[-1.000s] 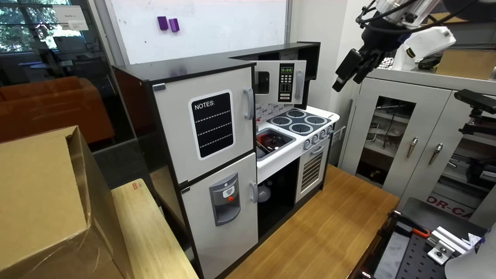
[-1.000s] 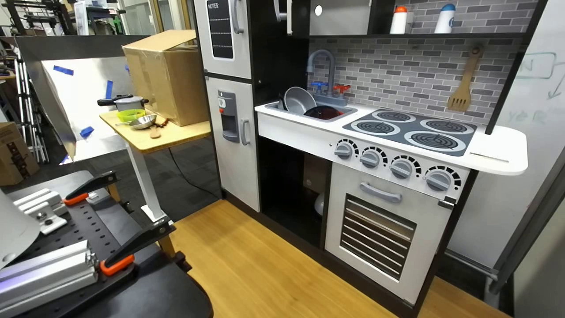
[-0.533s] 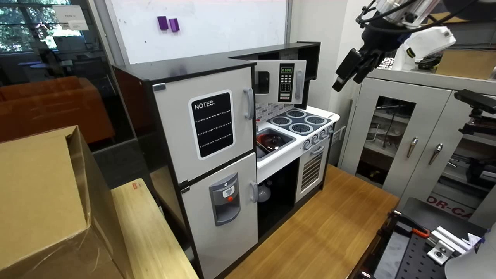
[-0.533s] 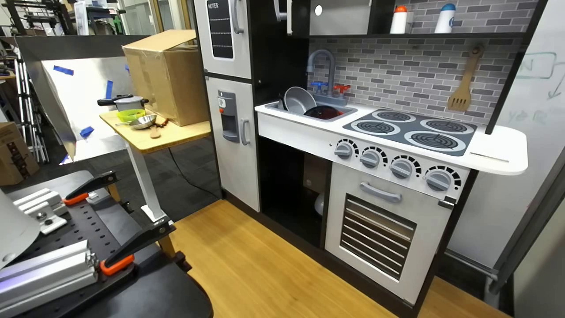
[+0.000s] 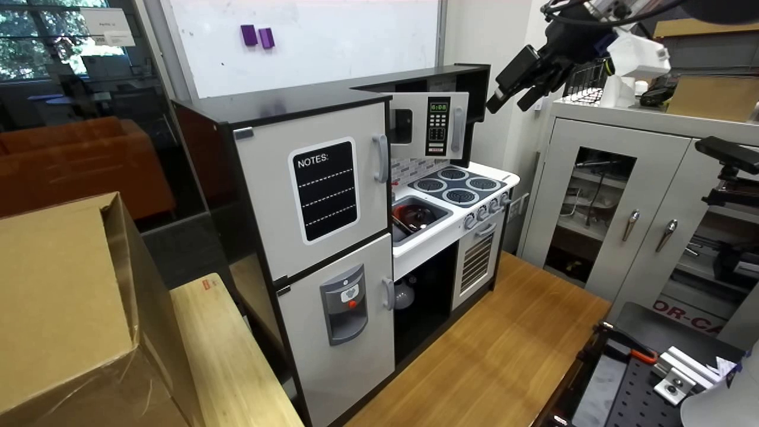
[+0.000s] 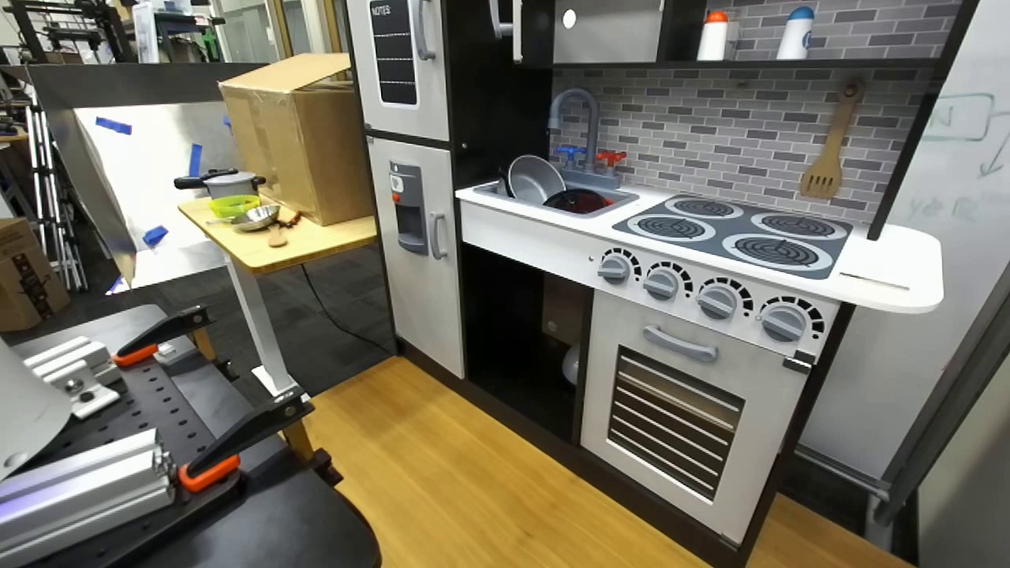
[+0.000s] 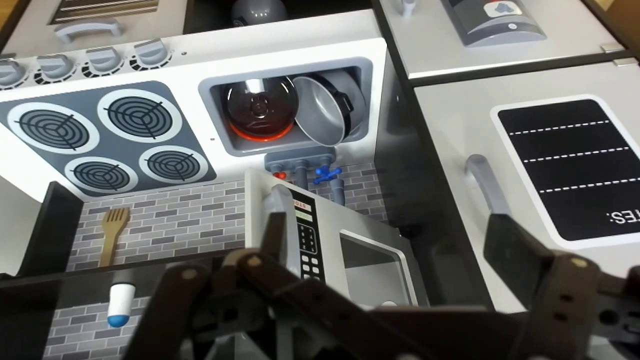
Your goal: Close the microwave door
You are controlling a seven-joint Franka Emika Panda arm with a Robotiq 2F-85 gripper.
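Note:
The microwave door (image 5: 418, 126) is small and white-framed, with a dark window, a keypad panel and a grey handle (image 5: 457, 129). It stands swung open beside the fridge. Only its edge (image 6: 518, 31) shows at the top of an exterior view. In the wrist view, which is upside down, the door (image 7: 327, 225) lies beyond the fingers, its lower part hidden by them. My gripper (image 5: 510, 102) is open and empty, in the air to the right of the door and apart from it in an exterior view. In the wrist view my gripper (image 7: 387, 222) has widely spread fingers.
The upper fridge door (image 5: 267, 196) with its handle (image 7: 485, 182) stands beside the microwave door. Below are the sink (image 7: 215, 107) with pots and the stove top (image 7: 120, 140). The faucet (image 6: 590, 130) rises behind the sink. Bottles (image 6: 714, 35) stand on the upper shelf (image 6: 821, 65).
My gripper has moved left and slightly up in an exterior view, closer to the microwave door. The microwave door has not moved.

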